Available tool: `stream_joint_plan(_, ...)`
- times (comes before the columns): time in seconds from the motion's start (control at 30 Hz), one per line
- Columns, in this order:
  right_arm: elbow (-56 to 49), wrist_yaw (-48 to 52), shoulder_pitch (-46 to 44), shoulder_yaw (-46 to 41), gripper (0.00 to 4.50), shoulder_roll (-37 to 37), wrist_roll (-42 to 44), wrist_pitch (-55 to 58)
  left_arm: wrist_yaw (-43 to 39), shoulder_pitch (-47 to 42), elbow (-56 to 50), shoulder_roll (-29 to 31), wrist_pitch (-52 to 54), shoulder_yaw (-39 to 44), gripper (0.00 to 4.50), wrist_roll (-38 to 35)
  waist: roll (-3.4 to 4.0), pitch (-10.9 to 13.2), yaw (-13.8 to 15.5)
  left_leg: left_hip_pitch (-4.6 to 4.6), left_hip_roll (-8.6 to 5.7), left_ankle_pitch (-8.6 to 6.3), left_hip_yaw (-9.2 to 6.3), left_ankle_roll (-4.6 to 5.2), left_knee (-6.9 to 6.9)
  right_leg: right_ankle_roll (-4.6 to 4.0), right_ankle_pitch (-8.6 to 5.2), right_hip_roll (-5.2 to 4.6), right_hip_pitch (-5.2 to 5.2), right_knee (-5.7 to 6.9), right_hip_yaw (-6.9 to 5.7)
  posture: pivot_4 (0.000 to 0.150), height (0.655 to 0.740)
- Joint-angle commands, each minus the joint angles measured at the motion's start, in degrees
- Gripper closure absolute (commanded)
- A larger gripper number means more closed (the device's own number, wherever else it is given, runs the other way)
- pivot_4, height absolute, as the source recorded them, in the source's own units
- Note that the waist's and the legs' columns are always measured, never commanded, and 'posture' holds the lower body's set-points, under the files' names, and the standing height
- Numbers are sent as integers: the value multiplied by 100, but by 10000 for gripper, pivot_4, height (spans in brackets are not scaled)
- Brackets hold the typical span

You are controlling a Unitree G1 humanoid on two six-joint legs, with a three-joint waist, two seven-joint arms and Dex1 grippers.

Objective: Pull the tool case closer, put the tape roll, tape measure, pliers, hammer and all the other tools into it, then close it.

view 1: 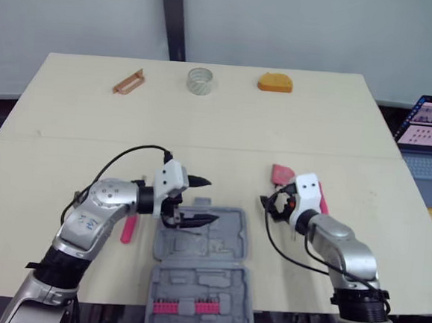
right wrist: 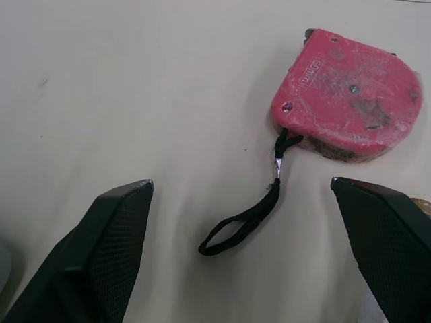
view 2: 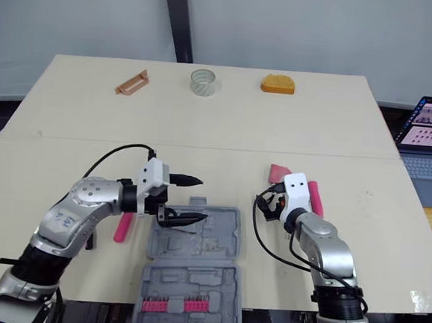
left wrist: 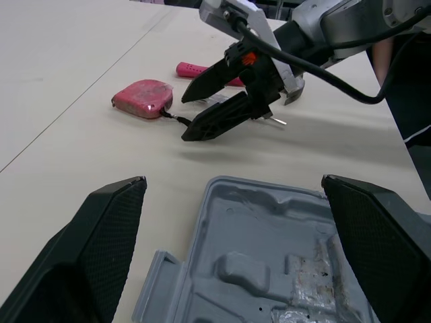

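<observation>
The grey plastic tool case is lying open at six o'clock on the pale worktop, close to the robot, so in my judgement the pulling is done and the packing is in hand. A row of pink bits is sitting in its nearer half.

The left gripper is hovering over the far half of the case, jaws parted wide and holding nothing. At about one o'clock from the case the flat red tape measure is lying with its black wrist loop trailing towards the right gripper. That gripper is poised just short of it, jaws spread and empty.

A pink-handled tool is lying just beside the right gripper. Along the far edge are a clear tape roll at twelve o'clock, a brown tool at eleven and an orange object at one.

The next move likely calls for closing the jaws on the tape measure's loop, not its body.
</observation>
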Motion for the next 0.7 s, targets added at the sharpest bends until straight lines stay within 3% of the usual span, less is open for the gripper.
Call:
stream_joint_plan(0.03, 64, -81, -91, -40, 0, 62, -64, -118, 18, -41, -77, -42, -102, 3, 267, 64, 0, 0, -1, 0, 0, 0, 1, 0, 0, 0, 0, 0, 0, 0, 0, 1500, 7400)
stream_joint_plan(0.37, 582, -102, -310, -70, 0, 201, -205, -312, 123, -3, -115, -150, -116, -5, 267, 156, 0, 0, -25, 0, 0, 0, 0, 0, 3, 0, 0, 0, 1, 0, 0, 1500, 7400)
stream_joint_plan(0.47, 704, -111, -357, -70, 8031, 224, -241, -357, 137, 0, -136, -163, -107, -21, 0, 173, 0, 0, -56, 0, 0, 0, -1, 0, 4, 0, 0, 0, 2, 1, 0, 1500, 7400)
stream_joint_plan(0.7, 934, -175, -378, -113, 43774, 292, -297, -477, 177, -96, -98, -227, -76, -39, 0, 209, 0, 0, -129, 1, 0, 0, -5, 0, -2, 0, 0, 0, 2, 1, -2, 1500, 7400)
